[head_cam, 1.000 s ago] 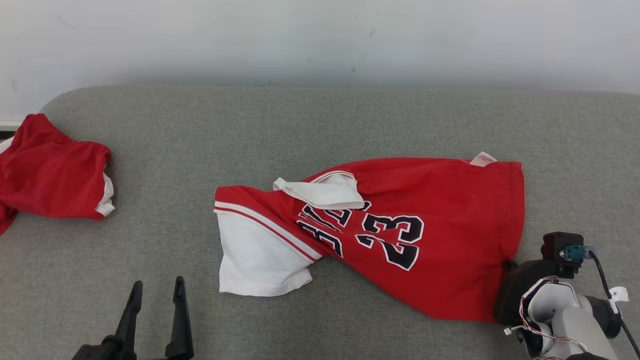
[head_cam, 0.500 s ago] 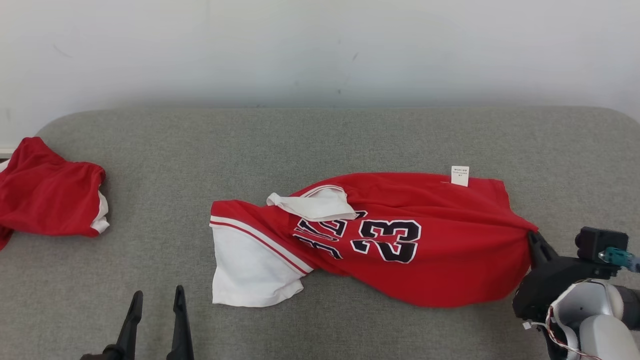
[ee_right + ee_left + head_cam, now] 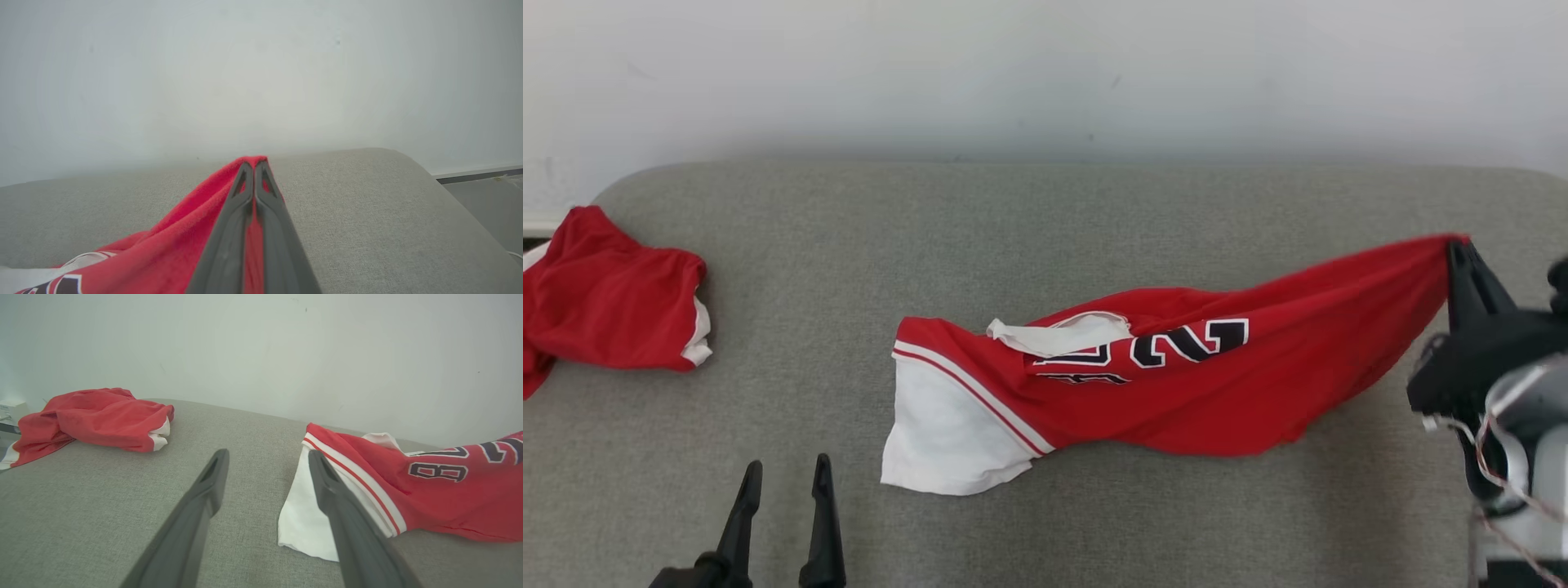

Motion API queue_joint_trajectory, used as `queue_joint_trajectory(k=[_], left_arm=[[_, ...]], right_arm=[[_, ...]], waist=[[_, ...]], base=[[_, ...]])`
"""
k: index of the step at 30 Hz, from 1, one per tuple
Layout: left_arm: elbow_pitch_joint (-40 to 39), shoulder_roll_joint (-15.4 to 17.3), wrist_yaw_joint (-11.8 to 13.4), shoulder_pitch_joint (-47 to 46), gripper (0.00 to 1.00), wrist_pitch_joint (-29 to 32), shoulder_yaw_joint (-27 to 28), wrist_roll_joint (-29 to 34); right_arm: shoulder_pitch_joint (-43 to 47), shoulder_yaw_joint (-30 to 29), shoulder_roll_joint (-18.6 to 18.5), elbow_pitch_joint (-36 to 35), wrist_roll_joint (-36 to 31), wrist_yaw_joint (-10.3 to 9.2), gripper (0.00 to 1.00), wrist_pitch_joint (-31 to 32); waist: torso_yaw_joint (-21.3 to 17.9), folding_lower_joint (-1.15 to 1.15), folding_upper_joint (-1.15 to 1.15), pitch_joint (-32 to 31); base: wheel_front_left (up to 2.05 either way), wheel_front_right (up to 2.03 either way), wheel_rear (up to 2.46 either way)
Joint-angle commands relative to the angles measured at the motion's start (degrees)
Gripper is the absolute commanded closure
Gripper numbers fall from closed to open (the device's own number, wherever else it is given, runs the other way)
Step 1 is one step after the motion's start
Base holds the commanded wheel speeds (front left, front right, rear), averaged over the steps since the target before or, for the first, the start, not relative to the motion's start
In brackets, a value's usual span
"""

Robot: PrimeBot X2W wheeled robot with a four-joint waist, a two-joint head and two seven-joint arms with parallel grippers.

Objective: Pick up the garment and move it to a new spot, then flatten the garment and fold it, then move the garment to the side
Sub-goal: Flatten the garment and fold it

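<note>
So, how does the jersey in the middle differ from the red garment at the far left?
The jersey is stretched long, one end pinched by the shut right gripper and raised; the left garment lies bunched, with no gripper on it. The jersey shows black numerals and a wide white panel; the left garment shows just a narrow white edge. Both are red with white and rest on the grey surface.

Left gripper (image 3: 788,464) sits low at the lower left of the head view, dark fingers pointing up, jaws spread wide. At far right, the right gripper (image 3: 1456,245) is held higher, jaws pinched tight on a corner of the garment (image 3: 1176,392), above its pale forearm.
</note>
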Motion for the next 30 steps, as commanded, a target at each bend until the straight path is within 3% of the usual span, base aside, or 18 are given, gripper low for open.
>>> queue_joint_trajectory(k=[1, 6, 16, 17, 18, 24, 30], left_arm=[[-0.19, -0.02, -0.02, -0.65, 0.00, -0.06, -0.07, 0.26], [-0.20, -0.01, -0.51, -2.59, 0.00, -0.06, -0.97, 0.10], [0.37, -0.02, -1.34, -6.71, 0.00, -0.06, -3.81, -0.33], [0.45, -0.02, -1.32, -7.07, 0.00, -0.06, -3.87, -0.30], [0.53, -0.02, -1.29, -7.45, 0.00, -0.06, -3.93, -0.29], [1.12, -0.01, -1.15, -8.38, 0.00, -0.06, -3.43, -0.40], [1.73, 0.00, -1.41, -7.17, 0.00, -0.06, -1.89, -0.15]], right_arm=[[-1.74, 0.27, -0.82, 1.28, -0.95, -0.15, 1.00, 0.29], [-12.40, 1.14, -4.06, 14.05, -2.38, -0.15, 1.00, -1.30], [-26.85, -2.68, -8.32, 37.68, -8.11, -0.15, 1.00, -13.03], [-27.70, -2.94, -8.12, 39.89, -8.31, -0.15, 0.66, -13.48], [-28.52, -3.06, -7.99, 41.90, -8.49, -0.15, 0.00, -13.85], [-30.69, -1.79, -7.55, 49.67, -7.78, -0.15, 0.00, -15.44], [-27.68, -0.14, -7.44, 50.38, -3.73, -0.15, 0.00, -16.49]], waist=[[1.27, -0.01, 0.00, 1.12], [4.37, -0.01, 0.00, 3.65], [9.94, -0.01, 0.00, 8.69], [10.06, -0.01, 0.00, 9.00], [10.10, -0.01, 0.00, 9.19], [8.91, -0.01, 0.00, 8.98], [6.41, -0.01, 0.00, 7.31]], base=[[0.00, 0.00, 0.00], [0.00, 0.00, 0.00], [0.00, 0.00, 0.00], [0.00, 0.00, 0.00], [0.00, 0.00, 0.00], [0.00, 0.00, 0.00], [0.00, 0.00, 0.00]])
